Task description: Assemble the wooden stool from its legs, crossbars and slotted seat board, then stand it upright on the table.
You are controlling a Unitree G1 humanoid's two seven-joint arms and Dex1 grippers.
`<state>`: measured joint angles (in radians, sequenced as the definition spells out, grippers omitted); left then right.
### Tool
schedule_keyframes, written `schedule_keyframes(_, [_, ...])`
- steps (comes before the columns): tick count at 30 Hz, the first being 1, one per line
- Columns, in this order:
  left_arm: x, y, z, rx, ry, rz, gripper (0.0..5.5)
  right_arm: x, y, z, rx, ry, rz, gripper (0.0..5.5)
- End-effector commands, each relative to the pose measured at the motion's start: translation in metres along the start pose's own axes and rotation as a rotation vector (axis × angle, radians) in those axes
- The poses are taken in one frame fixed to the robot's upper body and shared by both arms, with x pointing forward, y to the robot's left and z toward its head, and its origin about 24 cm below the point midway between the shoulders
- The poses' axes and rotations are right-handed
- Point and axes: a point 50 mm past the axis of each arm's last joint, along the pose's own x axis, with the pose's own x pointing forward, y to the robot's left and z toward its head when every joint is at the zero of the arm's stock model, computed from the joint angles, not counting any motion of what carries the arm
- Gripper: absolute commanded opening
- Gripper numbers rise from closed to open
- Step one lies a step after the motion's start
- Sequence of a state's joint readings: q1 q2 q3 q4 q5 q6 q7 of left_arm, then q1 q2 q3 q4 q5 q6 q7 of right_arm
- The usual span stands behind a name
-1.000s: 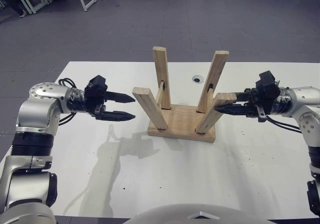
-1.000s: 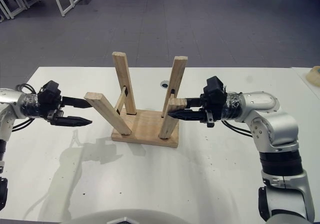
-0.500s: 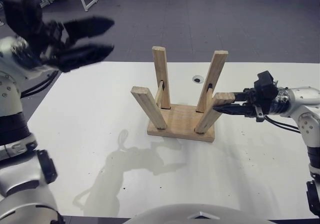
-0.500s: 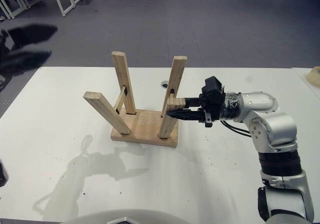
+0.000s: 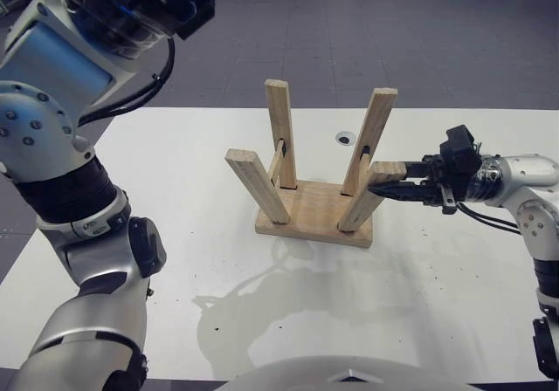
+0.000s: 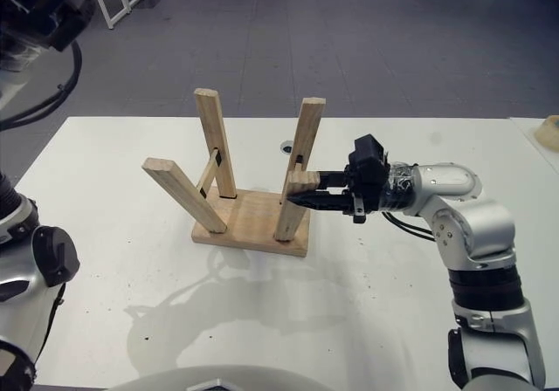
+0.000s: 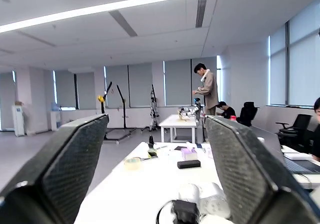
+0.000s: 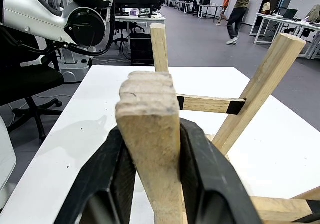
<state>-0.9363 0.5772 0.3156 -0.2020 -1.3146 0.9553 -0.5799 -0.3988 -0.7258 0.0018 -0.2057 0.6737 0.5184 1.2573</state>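
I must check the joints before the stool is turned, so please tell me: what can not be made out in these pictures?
1. Slots of the seat board: both eye views, covered by the feet of the legs; how deep they sit cannot be told.
2. Crossbar end: right wrist view, hidden behind the leg clamped by the right gripper.
3. Left gripper place over the table: left wrist view faces the room.

The left arm [image 5: 61,68] is lifted high, and the left gripper [image 7: 156,120] holds its fingers [image 7: 75,164] wide apart. The right arm [image 6: 454,190] is stretched low toward the middle, and the right gripper [image 6: 306,190] is clamped on one stool leg [image 6: 286,221].
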Motion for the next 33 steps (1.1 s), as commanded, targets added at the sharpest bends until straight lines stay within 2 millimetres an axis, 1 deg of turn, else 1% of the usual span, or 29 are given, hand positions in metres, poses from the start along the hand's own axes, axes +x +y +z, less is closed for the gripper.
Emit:
schedule_keyframes(1, [-0.021,0.019,-0.063,-0.169,0.176,0.125,3.55,0.001,0.004,-0.008,0.045,0.014,-0.005,1.07])
schedule_keyframes(2, [-0.029,0.023,-0.085,-0.228,0.231,0.161,3.55,0.001,0.004,-0.009,0.046,0.016,-0.007,1.07])
schedule_keyframes(4, [-0.056,0.029,-0.129,-0.327,0.372,0.270,3.55,0.002,0.005,-0.010,0.048,0.018,-0.009,1.07])
schedule_keyframes(5, [-0.078,0.030,-0.152,-0.358,0.473,0.356,3.55,0.003,0.005,-0.010,0.048,0.019,-0.010,1.07])
schedule_keyframes(6, [-0.104,0.026,-0.170,-0.396,0.559,0.424,3.55,0.002,0.005,-0.011,0.048,0.023,-0.015,1.07])
schedule_keyframes(7, [-0.127,0.019,-0.181,-0.415,0.640,0.462,3.55,0.002,0.005,-0.012,0.049,0.027,-0.021,1.07])
schedule_keyframes(8, [-0.140,0.018,-0.182,-0.419,0.671,0.496,3.55,0.001,0.005,-0.013,0.053,0.029,-0.027,1.07])
schedule_keyframes(9, [-0.142,0.020,-0.179,-0.401,0.666,0.506,3.55,0.000,0.006,-0.015,0.056,0.031,-0.033,1.07])
schedule_keyframes(11, [-0.127,0.034,-0.163,-0.299,0.597,0.491,3.55,0.000,0.006,-0.018,0.059,0.037,-0.039,1.07])
schedule_keyframes(12, [-0.115,0.041,-0.152,-0.253,0.543,0.478,3.55,0.000,0.006,-0.018,0.060,0.038,-0.038,1.07])
schedule_keyframes(14, [-0.088,0.049,-0.126,-0.176,0.420,0.424,3.55,0.001,0.005,-0.018,0.061,0.040,-0.037,1.07])
schedule_keyframes(15, [-0.074,0.051,-0.110,-0.145,0.353,0.384,3.55,0.001,0.004,-0.018,0.061,0.042,-0.036,1.06])
schedule_keyframes(17, [-0.058,0.049,-0.079,-0.082,0.253,0.319,3.55,0.001,0.003,-0.019,0.061,0.049,-0.036,1.06])
schedule_keyframes(18, [-0.053,0.047,-0.062,-0.052,0.198,0.292,3.55,0.001,0.003,-0.020,0.062,0.052,-0.036,1.06])
schedule_keyframes(20, [-0.050,0.043,-0.038,-0.017,0.123,0.255,3.55,0.000,0.004,-0.021,0.062,0.061,-0.036,1.06])
schedule_keyframes(22, [-0.059,0.040,-0.018,0.002,0.081,0.246,3.55,0.000,0.003,-0.022,0.063,0.066,-0.040,1.06])
schedule_keyframes(23, [-0.065,0.039,-0.014,0.005,0.084,0.243,3.55,-0.001,0.003,-0.023,0.063,0.067,-0.042,1.06])
schedule_keyframes(24, [-0.077,0.035,-0.014,-0.009,0.115,0.218,3.55,-0.001,0.003,-0.023,0.064,0.069,-0.044,1.06])
schedule_keyframes(27, [-0.111,0.027,-0.027,-0.093,0.208,0.169,3.55,-0.002,0.003,-0.025,0.067,0.077,-0.043,1.06])
schedule_keyframes(28, [-0.119,0.026,-0.031,-0.110,0.225,0.161,3.55,-0.002,0.002,-0.025,0.068,0.079,-0.042,1.06])
schedule_keyframes(29, [-0.127,0.026,-0.035,-0.130,0.241,0.154,3.75,-0.002,0.003,-0.025,0.069,0.082,-0.041,1.06])
schedule_keyframes(31, [-0.137,0.027,-0.042,-0.166,0.271,0.135,4.02,-0.002,0.003,-0.026,0.071,0.087,-0.038,1.06])
schedule_keyframes(33, [-0.140,0.031,-0.050,-0.187,0.298,0.131,4.27,-0.001,0.003,-0.027,0.072,0.090,-0.036,1.06])
